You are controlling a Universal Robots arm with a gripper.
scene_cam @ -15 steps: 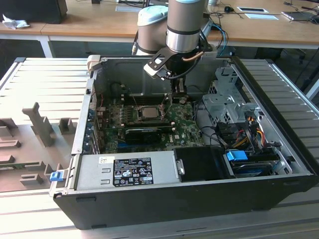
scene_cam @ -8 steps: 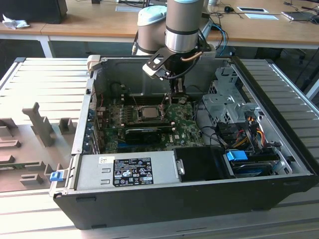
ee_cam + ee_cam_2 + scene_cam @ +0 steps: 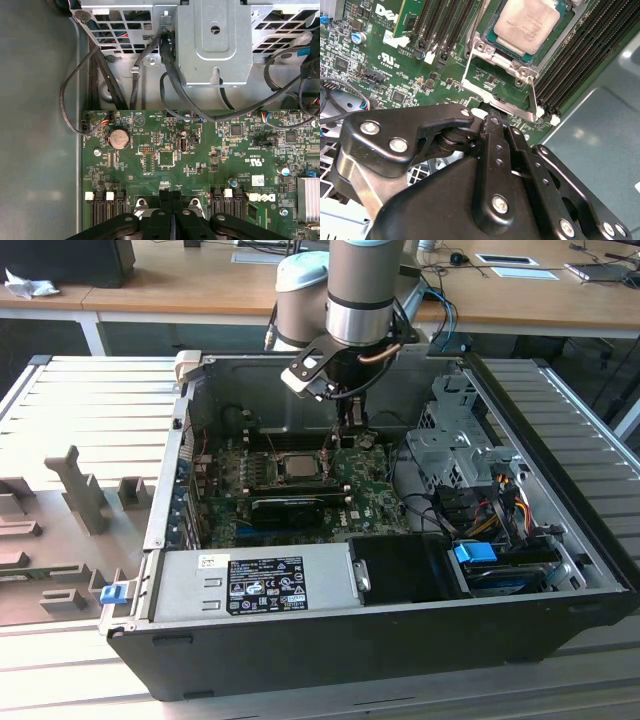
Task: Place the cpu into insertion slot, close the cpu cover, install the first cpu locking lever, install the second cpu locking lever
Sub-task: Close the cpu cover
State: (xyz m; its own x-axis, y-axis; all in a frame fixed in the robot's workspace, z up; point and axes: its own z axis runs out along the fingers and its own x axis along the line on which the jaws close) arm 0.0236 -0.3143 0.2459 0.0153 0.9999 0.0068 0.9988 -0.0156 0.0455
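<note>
Two black fingers (image 3: 495, 145) of the hand (image 3: 489, 116) are drawn together with barely a seam between them. Their tips meet on the free edge of the cover (image 3: 534, 95), which they appear to pinch. That thin silvery frame stands open, tipped away from the socket (image 3: 479, 47), and green board shows through its square window. The grip sits at the middle of that edge, between the two holed corner tabs seen in the first wrist view, likely so the frame turns evenly on its hinge rather than twisting. The chip (image 3: 529, 22) lies flat in the socket with its pale metal face up, so the first step looks done and the cover is not yet down. In the exterior view the arm reaches straight down into the open computer case (image 3: 350, 665), which rests on a grey slatted desk (image 3: 90, 405). There the hand is just beside the socket, toward the exterior view's right.
</note>
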